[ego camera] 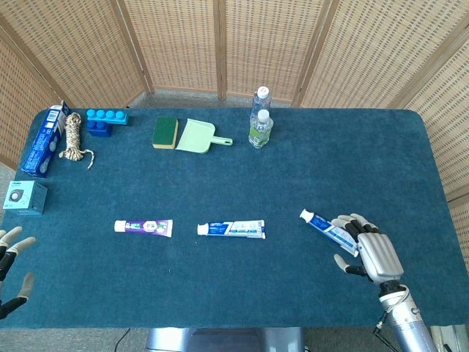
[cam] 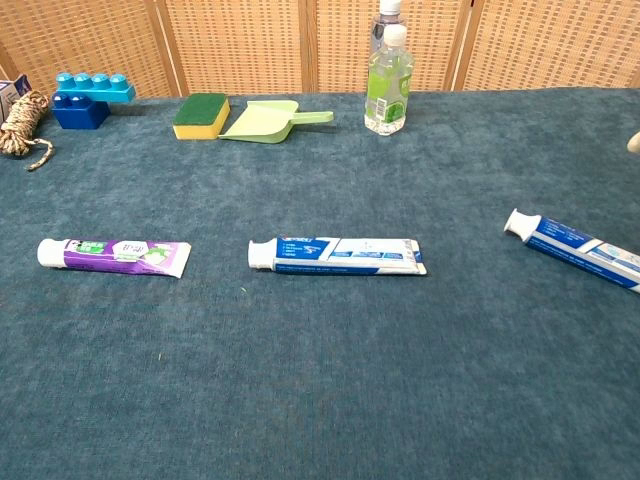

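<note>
I'm working in what looks like a staged test room, not a home. A table (ego camera: 220, 286) covered in blue felt stands before woven rattan screens (ego camera: 176, 44). Household bits lie spaced out in rows: 3 toothpaste tubes (cam: 335, 255), 2 bottles (cam: 388, 85), a sponge (cam: 200, 115), a dustpan (cam: 265, 120), toy blocks (cam: 90, 97), rope (ego camera: 72, 139), boxes (ego camera: 42, 141).

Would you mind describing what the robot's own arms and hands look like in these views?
The right hand is silvery grey metal with a ribbed back plate, pale fingers and black joints. It sits on a shiny silver cylindrical forearm with a thin dark cable at the wrist. Of the left hand, only pale grey fingertips with black segments show at the frame edge.
</note>
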